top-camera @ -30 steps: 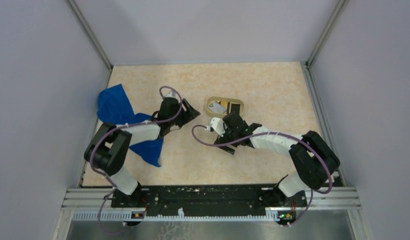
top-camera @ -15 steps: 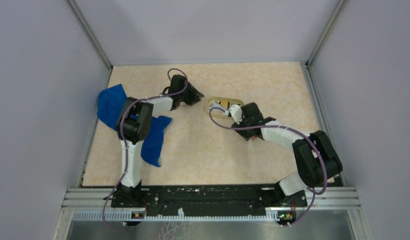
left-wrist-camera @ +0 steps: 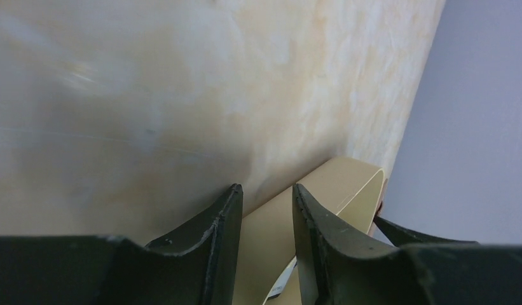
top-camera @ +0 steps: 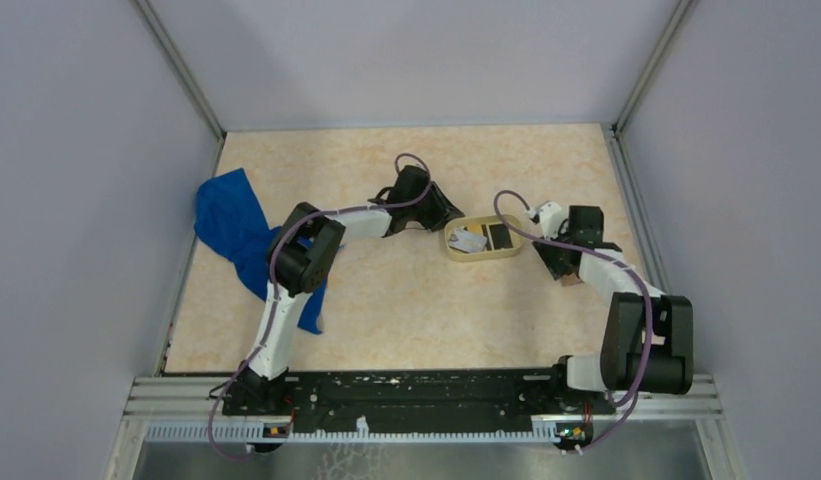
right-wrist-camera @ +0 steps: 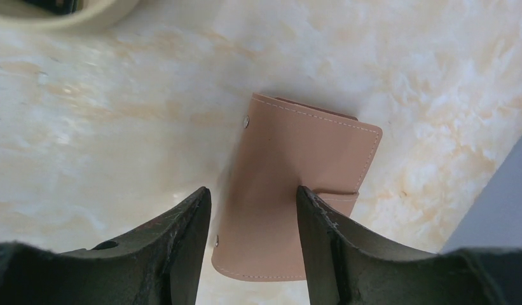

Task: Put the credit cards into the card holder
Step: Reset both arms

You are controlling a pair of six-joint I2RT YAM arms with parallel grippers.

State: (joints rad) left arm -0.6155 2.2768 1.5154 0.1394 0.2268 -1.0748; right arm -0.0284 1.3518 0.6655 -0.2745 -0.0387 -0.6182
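You get bright, even overhead light on the desk (top-camera: 416, 310), and shadows are soft. A dim shadow hugs the card holder (right-wrist-camera: 296, 178) on its side toward the tray (right-wrist-camera: 86, 22). That tray and the desk around it look smeared in the right wrist view.

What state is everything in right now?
Oval tan tray: holds both cards.
Black rectangular card: lying in tray.
White rectangular card: lying in tray.
Salmon rectangular card holder: closed, lying flat.
Blue cloth: crumpled.
Left gripper: partly open, against tray side.
Right gripper: open above card holder.
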